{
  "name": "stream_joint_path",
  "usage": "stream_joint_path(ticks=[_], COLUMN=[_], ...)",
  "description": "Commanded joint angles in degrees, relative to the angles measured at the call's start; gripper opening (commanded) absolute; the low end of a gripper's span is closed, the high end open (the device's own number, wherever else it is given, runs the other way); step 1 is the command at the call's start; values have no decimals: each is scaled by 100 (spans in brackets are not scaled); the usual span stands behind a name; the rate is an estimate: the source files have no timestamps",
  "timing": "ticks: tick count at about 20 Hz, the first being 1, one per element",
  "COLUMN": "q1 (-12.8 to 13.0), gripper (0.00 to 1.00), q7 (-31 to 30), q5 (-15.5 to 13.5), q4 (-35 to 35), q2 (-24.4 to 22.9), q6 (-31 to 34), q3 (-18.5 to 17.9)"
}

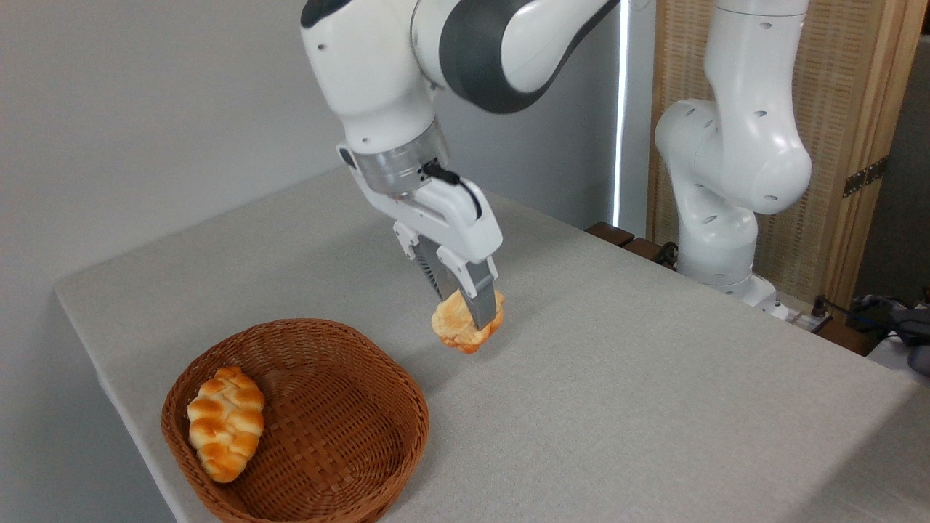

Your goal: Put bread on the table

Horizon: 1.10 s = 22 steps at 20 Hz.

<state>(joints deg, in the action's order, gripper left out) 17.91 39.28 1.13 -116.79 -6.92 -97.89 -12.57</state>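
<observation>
The table fills most of what I can see, a wide grey-beige surface with rounded corners, running from the near left corner back toward the wall. Over its middle leans the white arm, its base standing off the far right edge in front of a wooden screen.

Near the front left corner sits the wicker basket, brown and round, its rim close to the table's left edge. Inside it, against the left wall, lies a braided loaf, golden-orange, tilted along the weave.

To the right of the basket and a little farther back, the gripper points down, its fingers pinching the bread between them. The roll is pale with orange-brown patches and hangs outside the basket, over the bare cloth toward the middle of the surface. Its underside is clear of the cloth, a little way up in the air. A faint shadow spreads left of it toward the basket.
</observation>
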Motion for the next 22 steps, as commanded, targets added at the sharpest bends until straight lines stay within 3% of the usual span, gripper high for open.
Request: stream_joint_path(ticks=[1,13,22], q1=[72,72,-33], gripper=[100,100,100], q7=[1,27,-17], q5=[-77,-7,-42], q4=[16,86,218], q2=[86,103,95], q6=[-344,-459,-1864], q3=[123,123,62])
